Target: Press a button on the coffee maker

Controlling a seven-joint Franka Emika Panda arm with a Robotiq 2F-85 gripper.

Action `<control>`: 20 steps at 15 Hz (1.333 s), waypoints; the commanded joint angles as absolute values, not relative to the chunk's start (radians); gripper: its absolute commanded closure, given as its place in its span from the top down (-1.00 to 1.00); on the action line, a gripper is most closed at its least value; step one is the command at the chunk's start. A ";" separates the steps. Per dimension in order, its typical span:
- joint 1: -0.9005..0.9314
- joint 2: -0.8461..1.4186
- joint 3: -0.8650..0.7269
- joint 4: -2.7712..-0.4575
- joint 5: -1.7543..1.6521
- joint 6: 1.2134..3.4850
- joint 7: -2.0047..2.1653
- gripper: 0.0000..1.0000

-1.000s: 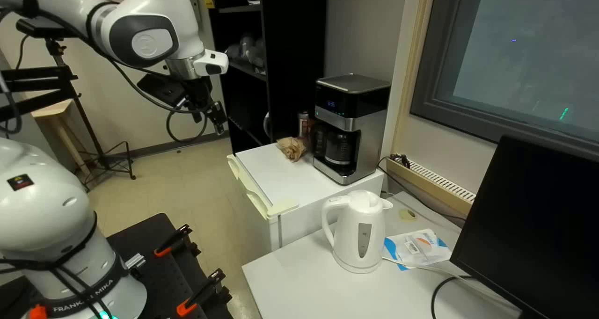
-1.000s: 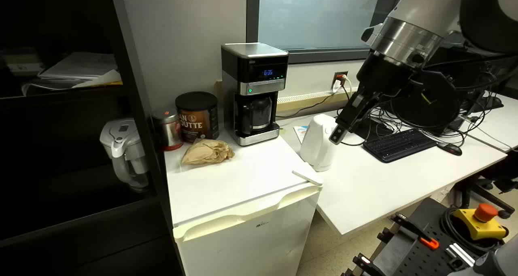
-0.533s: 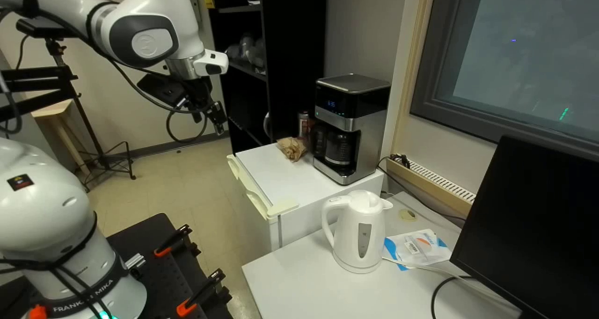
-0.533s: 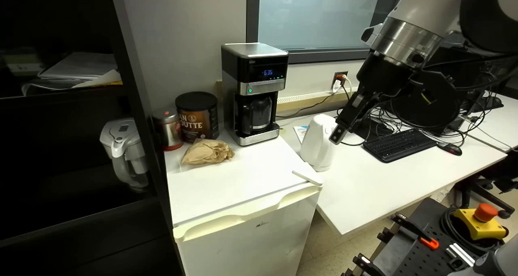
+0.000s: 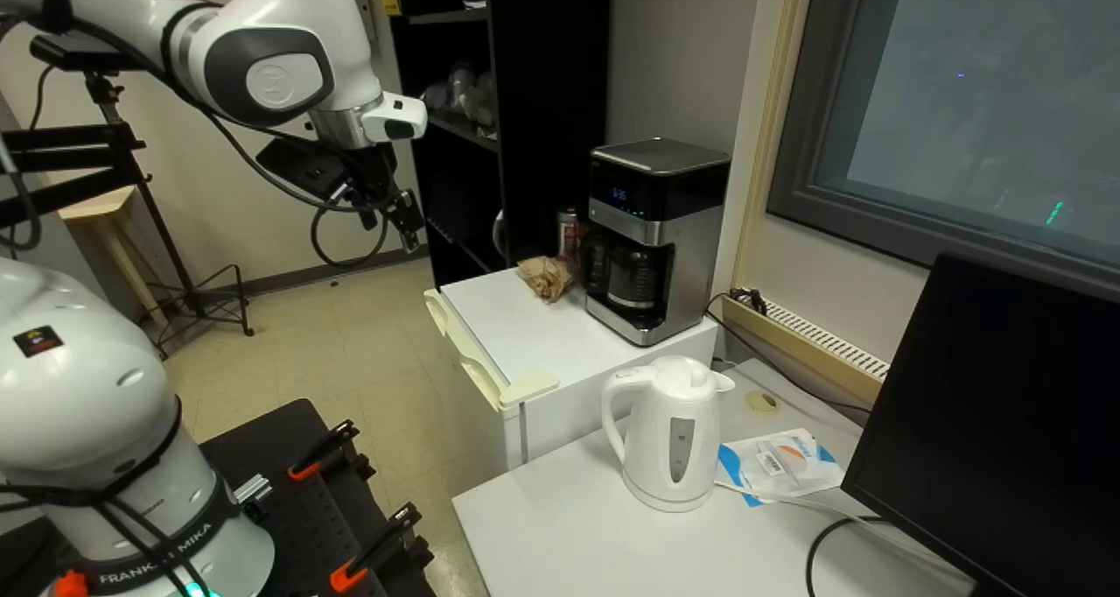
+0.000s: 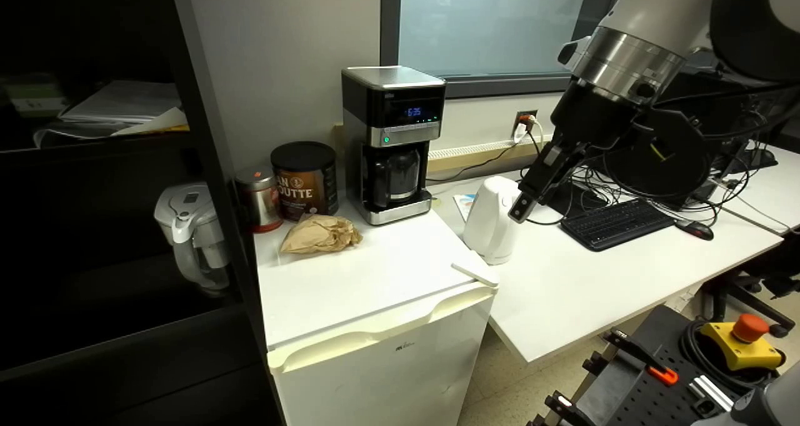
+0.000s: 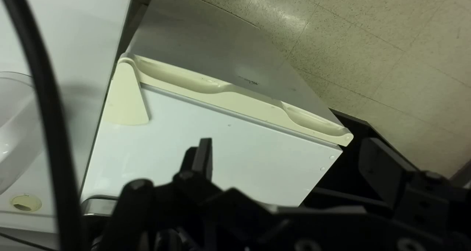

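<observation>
The coffee maker (image 5: 661, 190) is black with a silver-grey band and dark carafe. It stands on the white mini fridge in both exterior views. Its front panel (image 6: 409, 113) has a lit blue clock display, a row of buttons on the grey band and a green light. My gripper (image 5: 389, 221) hangs in the air, tilted down and apart from the coffee maker. In an exterior view the gripper (image 6: 524, 205) appears right of the machine, in front of the kettle. In the wrist view the gripper (image 7: 290, 159) has its fingers wide apart with nothing between them.
The mini fridge (image 7: 257, 162) lies below the gripper. A white kettle (image 5: 669, 439) stands on the desk (image 5: 577, 527) beside it. A paper bag (image 6: 322, 233), coffee tin (image 6: 305, 179) and metal canister (image 6: 261, 200) stand left of the machine. A dark shelf (image 6: 212, 163) borders the fridge.
</observation>
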State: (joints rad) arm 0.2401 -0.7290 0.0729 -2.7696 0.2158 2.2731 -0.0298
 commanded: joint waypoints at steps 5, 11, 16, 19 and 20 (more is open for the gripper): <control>0.228 -0.732 0.084 -2.766 0.205 2.292 -0.032 1.00; 0.160 -0.719 0.110 -2.761 0.089 2.422 -0.022 1.00; 0.068 -0.677 0.135 -2.761 -0.045 2.564 0.006 1.00; 0.008 -0.637 0.154 -2.761 -0.111 2.650 0.032 0.48; -0.012 -0.620 0.161 -2.762 -0.130 2.677 0.043 0.44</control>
State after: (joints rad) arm 0.0444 -0.6705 0.1296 -2.7635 -0.0682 2.5941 -0.0030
